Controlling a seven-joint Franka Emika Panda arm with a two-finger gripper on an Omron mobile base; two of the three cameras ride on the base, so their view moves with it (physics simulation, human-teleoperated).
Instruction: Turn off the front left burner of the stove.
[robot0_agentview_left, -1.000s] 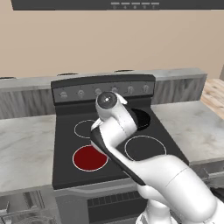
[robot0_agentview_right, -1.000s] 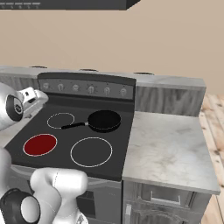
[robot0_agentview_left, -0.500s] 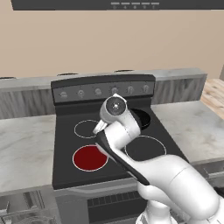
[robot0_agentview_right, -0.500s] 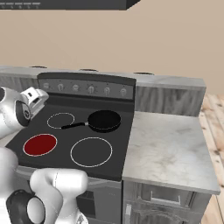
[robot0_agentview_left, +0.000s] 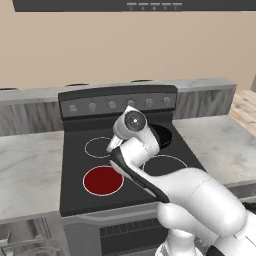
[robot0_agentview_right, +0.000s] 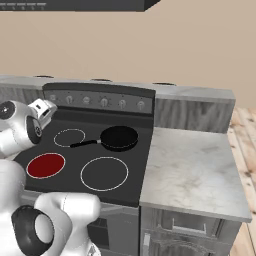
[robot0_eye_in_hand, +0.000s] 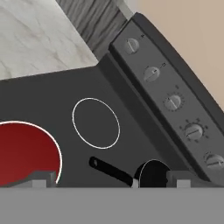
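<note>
Nearest me: the gripper (robot0_eye_in_hand: 105, 179), just two light grey fingertip stubs at the bottom of the hand view. Tips sit wide apart with nothing between them, so I read it as open and empty. It hangs over the cooktop, not touching anything.

Under it, the front left burner (robot0_agentview_left: 103, 180) glows solid red, so it's on. It's at the near left corner of the stove (robot0_agentview_left: 75, 195), beside the left counter (robot0_agentview_left: 27, 170).

Next out: black frying pan (robot0_agentview_right: 119, 137) on the back right burner, handle pointing left toward the small back left ring (robot0_eye_in_hand: 96, 123). Front right ring (robot0_agentview_right: 104, 173) is dark.

Farthest: raised back panel with six grey knobs (robot0_eye_in_hand: 173, 102) in a row. I can't read the markings, so I can't tell which knob drives the red burner; my guess is one of the left-end pair.

Handling, as judgement: knob is a small rigid dial, fixed to the panel, probably smooth. Pinch it across its diameter, square to the panel face, then rotate the wrist. An off-centre grip will likely slip. Pan handle is close to the reach path; stay above it.
</note>
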